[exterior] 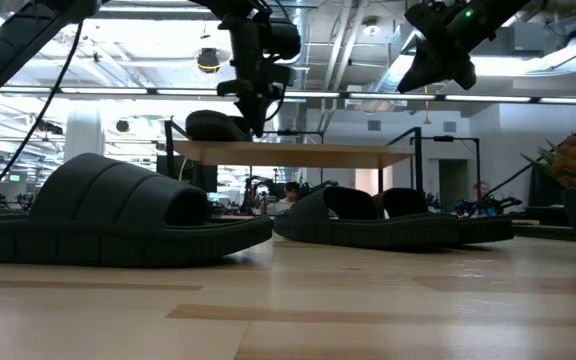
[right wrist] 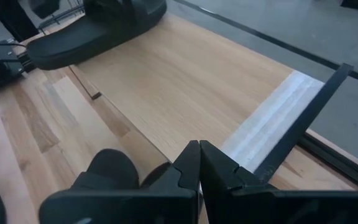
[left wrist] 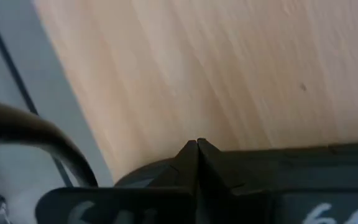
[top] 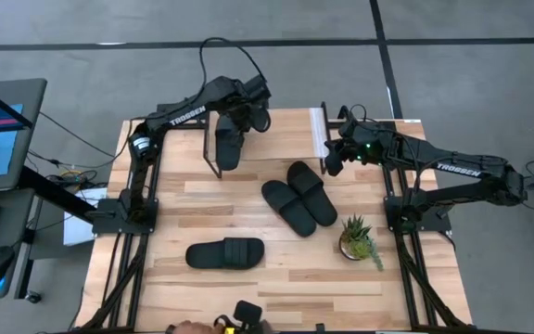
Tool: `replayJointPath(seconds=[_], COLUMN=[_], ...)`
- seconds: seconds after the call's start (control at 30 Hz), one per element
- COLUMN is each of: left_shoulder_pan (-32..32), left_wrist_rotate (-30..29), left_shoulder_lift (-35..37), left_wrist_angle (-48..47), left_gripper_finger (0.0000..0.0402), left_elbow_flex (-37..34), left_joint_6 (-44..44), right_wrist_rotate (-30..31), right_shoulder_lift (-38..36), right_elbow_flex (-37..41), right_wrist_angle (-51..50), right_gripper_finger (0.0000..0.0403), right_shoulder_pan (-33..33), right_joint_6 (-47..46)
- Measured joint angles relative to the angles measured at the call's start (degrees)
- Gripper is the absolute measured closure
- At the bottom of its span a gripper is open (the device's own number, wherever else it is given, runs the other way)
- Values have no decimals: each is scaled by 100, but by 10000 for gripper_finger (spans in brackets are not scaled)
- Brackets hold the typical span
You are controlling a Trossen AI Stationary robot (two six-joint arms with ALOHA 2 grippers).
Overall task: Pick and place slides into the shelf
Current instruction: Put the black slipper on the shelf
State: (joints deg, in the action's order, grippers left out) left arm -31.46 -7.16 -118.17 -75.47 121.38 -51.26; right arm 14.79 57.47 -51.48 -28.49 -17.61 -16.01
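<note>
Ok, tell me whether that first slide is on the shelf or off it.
On. The slide lies on the shelf top's left end, under the shut left gripper.

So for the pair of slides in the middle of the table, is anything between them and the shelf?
Nothing visible. The pair of slides lies just in front of the shelf, with bare tabletop between. One slide already sits on the shelf's left end; the rest of the plank is free. The plant stands off to the side.

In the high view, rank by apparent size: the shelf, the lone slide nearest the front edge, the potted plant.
1. Shelf
2. Lone slide
3. Potted plant
Seen from above at a slant, so nearer things look somewhat bigger.
</note>
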Motion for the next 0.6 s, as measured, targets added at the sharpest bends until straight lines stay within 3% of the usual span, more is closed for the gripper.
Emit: replayJointPath(seconds=[0.33, 0.5, 0.6], left_shoulder_pan=[-17, -15, -4], left_wrist_rotate=[-853, -831, -414], left_shoulder_lift=[2, 4, 4], left_wrist_angle=[-565, -707, -695], left_gripper_finger=[401, 402, 402], left_elbow_flex=[394, 750, 924], left_joint_6=[215, 260, 277], right_wrist_rotate=[4, 3, 2], right_shoulder_lift=[0, 0, 0], right_elbow_flex=[0, 0, 0], right_wrist_angle=[2, -2, -4], right_gripper_finger=[403, 403, 403], right_shoulder_pan=[-4, -4, -4], right_joint_6=[0, 2, 4])
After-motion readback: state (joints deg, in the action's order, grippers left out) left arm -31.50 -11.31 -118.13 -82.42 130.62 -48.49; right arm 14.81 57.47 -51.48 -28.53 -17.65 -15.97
